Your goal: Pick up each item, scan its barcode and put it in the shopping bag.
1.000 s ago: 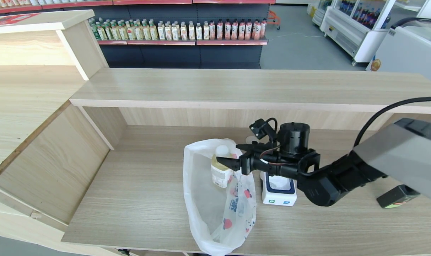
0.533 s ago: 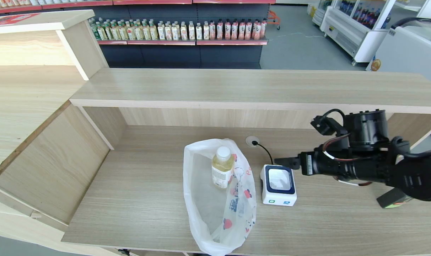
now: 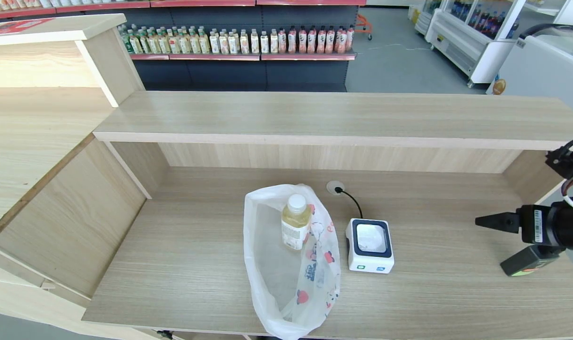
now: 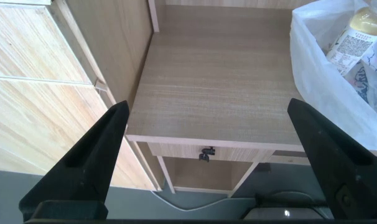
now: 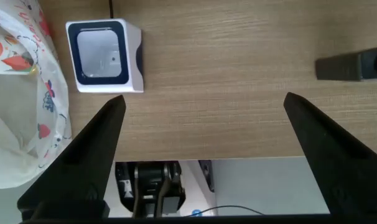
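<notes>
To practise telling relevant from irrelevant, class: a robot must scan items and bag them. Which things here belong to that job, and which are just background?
Part of the job:
- shopping bag
- bottle standing in it
- scanner
- dark box, probably next to scan
- open right gripper

Just lying about:
- shelf of drinks
- freezers
- upper counter ledge

The right gripper (image 3: pixel 485 220) is angled steeply downward, its tips pointed toward the robot's left, and the black wrist (image 3: pixel 558 225) is seen directly behind the claw. Its fingers (image 5: pixel 83 162) are spread wide apart. The left gripper (image 4: pixel 208 104) is tilted downward, and its two dark fingers (image 4: pixel 83 162) are likewise spread wide.
</notes>
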You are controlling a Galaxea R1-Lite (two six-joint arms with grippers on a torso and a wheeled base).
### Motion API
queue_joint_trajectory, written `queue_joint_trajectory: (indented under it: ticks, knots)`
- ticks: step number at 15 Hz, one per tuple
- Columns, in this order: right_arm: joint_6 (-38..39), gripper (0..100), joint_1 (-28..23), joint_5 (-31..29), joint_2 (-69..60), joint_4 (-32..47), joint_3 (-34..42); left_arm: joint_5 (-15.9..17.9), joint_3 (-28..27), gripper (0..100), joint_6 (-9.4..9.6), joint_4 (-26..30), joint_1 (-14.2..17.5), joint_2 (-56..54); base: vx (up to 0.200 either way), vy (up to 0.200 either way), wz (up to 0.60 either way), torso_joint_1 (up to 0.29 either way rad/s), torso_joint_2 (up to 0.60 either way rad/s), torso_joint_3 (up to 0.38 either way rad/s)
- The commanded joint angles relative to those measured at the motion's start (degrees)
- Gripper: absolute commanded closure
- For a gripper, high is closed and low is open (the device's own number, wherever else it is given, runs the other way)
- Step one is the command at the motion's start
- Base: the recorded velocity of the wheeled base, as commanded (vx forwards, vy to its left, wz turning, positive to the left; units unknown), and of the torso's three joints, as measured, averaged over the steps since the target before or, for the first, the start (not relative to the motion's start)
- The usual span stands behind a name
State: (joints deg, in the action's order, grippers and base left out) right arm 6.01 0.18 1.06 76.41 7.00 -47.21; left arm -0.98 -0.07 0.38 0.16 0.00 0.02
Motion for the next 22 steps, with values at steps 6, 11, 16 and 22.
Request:
queue_joint_trajectory:
  ticks: [6,11,16,22]
  knots:
    - [0.1,0,-0.4,0.0,-5.0,-0.1,5.0,0.0,0.0,0,-0.11,0.0,0.0,0.0,0.0,0.0,0.0,0.0,0.0,0.0]
    - [-0.1,0,-0.3,-0.2,-5.0,0.1,5.1,0.0,0.0,0,-0.03,0.0,0.0,0.0,0.0,-0.2,0.0,0.0,0.0,0.0]
    - [-0.2,0,-0.2,-0.3,-5.1,0.4,5.7,0.0,0.0,0,0.06,0.0,0.0,0.0,0.0,-0.2,0.0,0.001,0.0,0.004]
    - [-0.5,0,0.5,-0.2,-5.6,0.5,6.6,-0.1,0.0,0,0.06,0.0,0.0,0.0,-0.033,-0.167,0.0,0.001,0.0,0.003]
